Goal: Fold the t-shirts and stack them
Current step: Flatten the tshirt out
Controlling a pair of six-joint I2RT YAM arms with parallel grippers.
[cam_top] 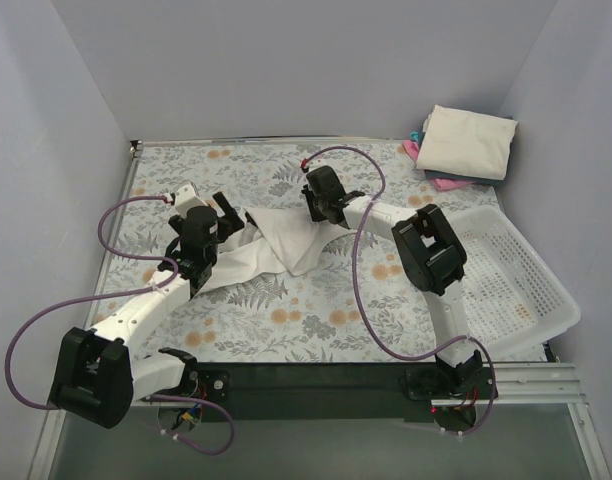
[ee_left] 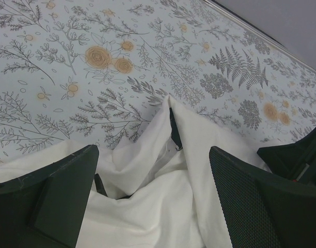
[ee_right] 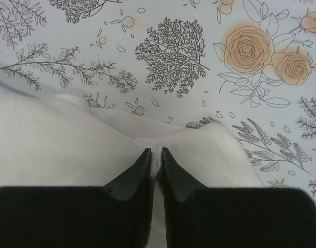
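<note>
Crumpled at mid-table: a white t-shirt (cam_top: 276, 245), not yet folded, bunched into soft ridges and one peaked fold between the two arms. Lies on the floral tablecloth (cam_top: 286, 325), with a wide flap spread toward the near edge. Thin, matte, limp cloth; creases easily and holds no shape of its own, so probably needs both ends caught and drawn taut before any fold.

Pinched at its far right edge by the right gripper (ee_right: 155, 154): jaws narrow, tapered black tips almost together, a thin raised ridge of white cloth in the slit between them. Looks like a grip on a hem or sleeve edge; cannot tell which.

Over the left end, the left gripper (ee_left: 153, 155): jaws wide, holding nothing, dark textured pads either side of a tented fold, seemingly above the cloth rather than on it. Placed, by the look of it, to come down on that fold and match the right-hand grip.

Farther out, in the far right corner: a stack of folded t-shirts (cam_top: 469, 140), cream on top, pink and blue edges showing beneath. Squared, flat, well apart from the loose one. Likely the destination.

Just beside the right arm: a white plastic lattice basket (cam_top: 516, 290), rigid and shallow.
</note>
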